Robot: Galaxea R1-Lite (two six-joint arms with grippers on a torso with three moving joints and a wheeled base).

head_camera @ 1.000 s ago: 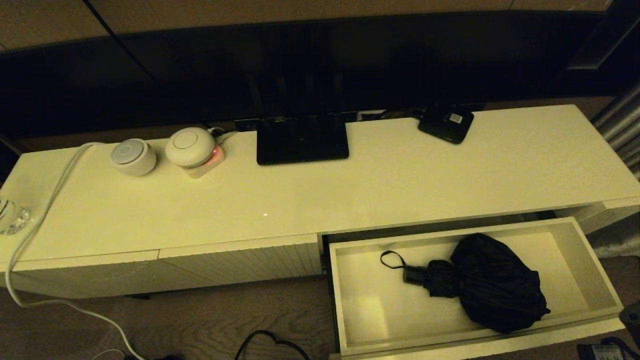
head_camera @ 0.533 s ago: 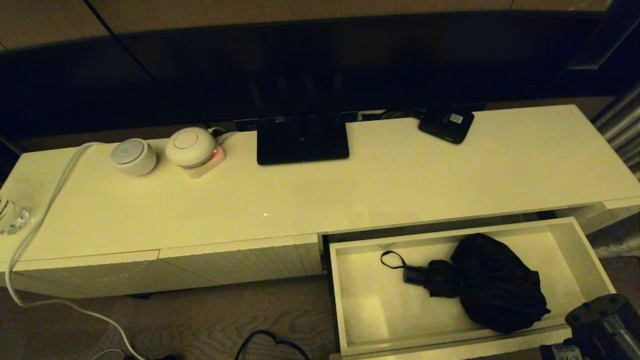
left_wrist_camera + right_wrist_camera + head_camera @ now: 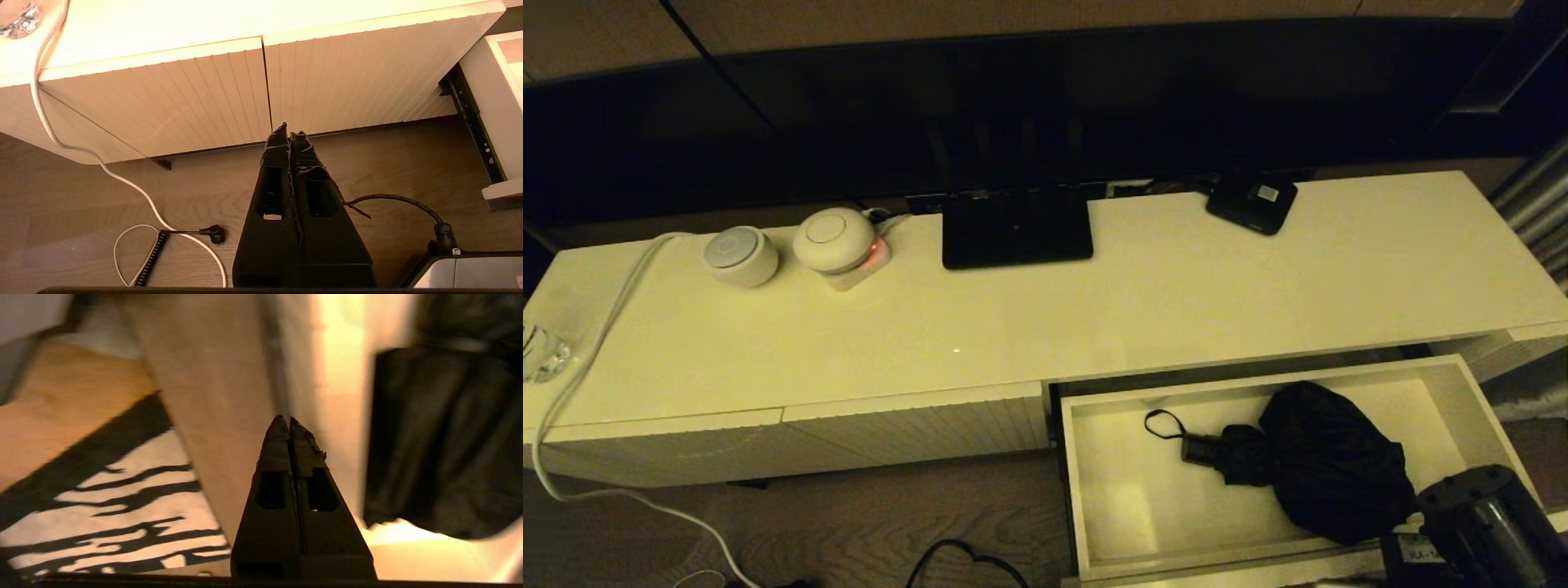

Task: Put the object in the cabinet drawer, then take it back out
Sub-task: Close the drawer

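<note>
The cabinet drawer point(image 3: 1069, 482) stands pulled open at the lower right of the cream cabinet. Inside it lies the black folding umbrella point(image 3: 1331, 465), its baggy canopy to the right, its handle point(image 3: 1199, 449) and strap loop point(image 3: 1162, 424) pointing left. My right arm's wrist point(image 3: 1470, 523) shows over the drawer's front right corner, partly covering it. In the right wrist view my right gripper point(image 3: 289, 418) is shut and holds nothing, just beside the umbrella's fabric point(image 3: 441, 437). My left gripper point(image 3: 289, 133) is shut and empty, high over the floor before the closed ribbed fronts point(image 3: 184, 94).
On the cabinet top stand a black screen base point(image 3: 1016, 229), a small black box with a white label point(image 3: 1252, 202), two round white devices point(image 3: 741, 256) and a white cable point(image 3: 596, 343). More cables lie on the wooden floor point(image 3: 184, 232).
My right arm has come up into the head view from the bottom right and moved left toward the drawer's front right corner. The umbrella and drawer have not moved.
</note>
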